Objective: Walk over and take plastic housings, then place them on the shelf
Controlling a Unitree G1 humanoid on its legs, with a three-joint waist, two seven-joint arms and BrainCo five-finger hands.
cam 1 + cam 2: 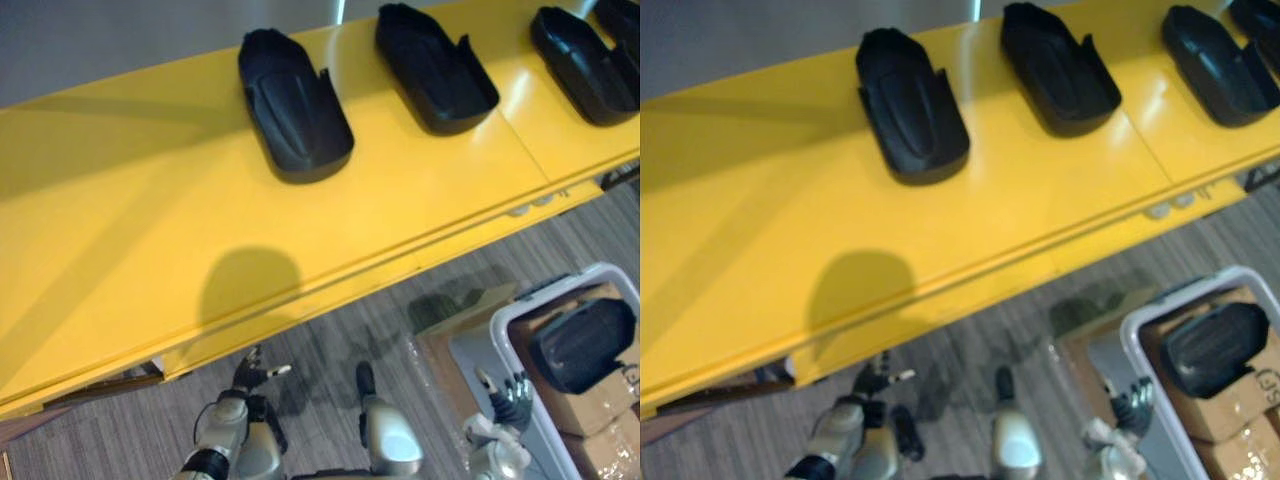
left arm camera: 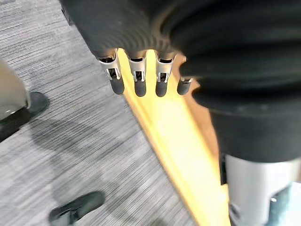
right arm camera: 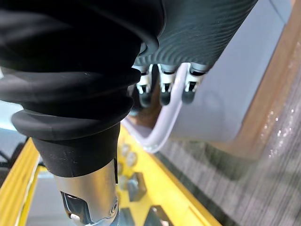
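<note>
Left hand (image 1: 252, 372): fingers straight, relaxed, holding nothing.
Right hand (image 1: 508, 392): fingers loosely extended, empty, tips near the rim of the pale grey plastic bin (image 1: 503, 330).
Black moulded plastic housings (image 1: 295, 105): in a row on the yellow flat shelf (image 1: 150, 200), well past both hands' fingertips.
Black housing (image 1: 583, 343): in the bin, just beyond the right fingertips.

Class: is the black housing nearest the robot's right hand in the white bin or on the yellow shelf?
In the bin: the housing lies inside its white rim, apart from the shelf.

Left robot hand (image 1: 249, 374) low, fingers relaxed, empty; right robot hand (image 1: 512, 391) likewise.
</note>
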